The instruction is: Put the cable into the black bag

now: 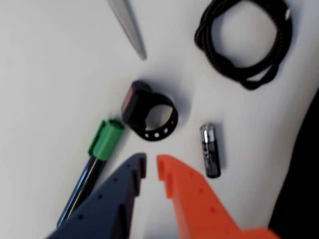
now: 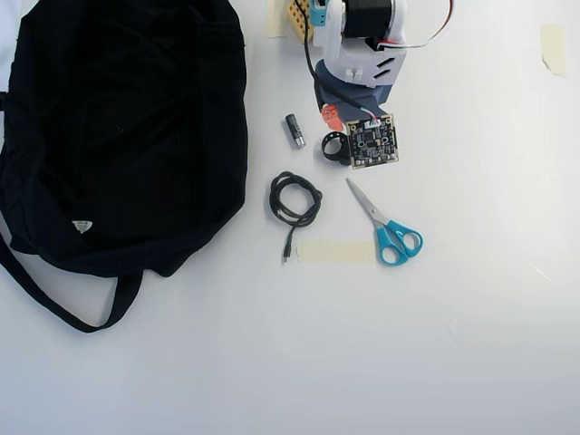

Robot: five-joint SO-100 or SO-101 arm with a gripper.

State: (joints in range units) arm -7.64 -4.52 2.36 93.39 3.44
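The jaws (image 1: 151, 168) (one dark blue finger, one orange) stand slightly parted with a narrow gap between the tips, and nothing is held between them. In the wrist view they hang above the white desk (image 1: 50, 74), pointing toward a small black ring-shaped clip (image 1: 148, 117) that lies just beyond the tips.

The cable (image 2: 294, 199) lies on the desk in a loose coil. In the overhead view it sits just to the right of the black bag (image 2: 118, 136), apart from it, with its free end and plug trailing toward the bottom of the picture. In the wrist view the coil (image 1: 244, 42) appears at the upper right, well clear of the jaws.

The bag occupies the upper left of the overhead view, with its strap (image 2: 54, 304) looped below it and a small white label (image 2: 82, 226) near its lower edge. Whether the bag's mouth is open cannot be told.

Other items on the desk:
- A battery (image 1: 210, 151) lies just right of the orange finger in the wrist view.
- A pen with a green cap (image 1: 97, 159) lies left of the dark finger, partly hidden under it.
- Scissors with blue handles (image 2: 385, 225) lie right of the cable in the overhead view, beside a strip of tape (image 2: 335, 251).
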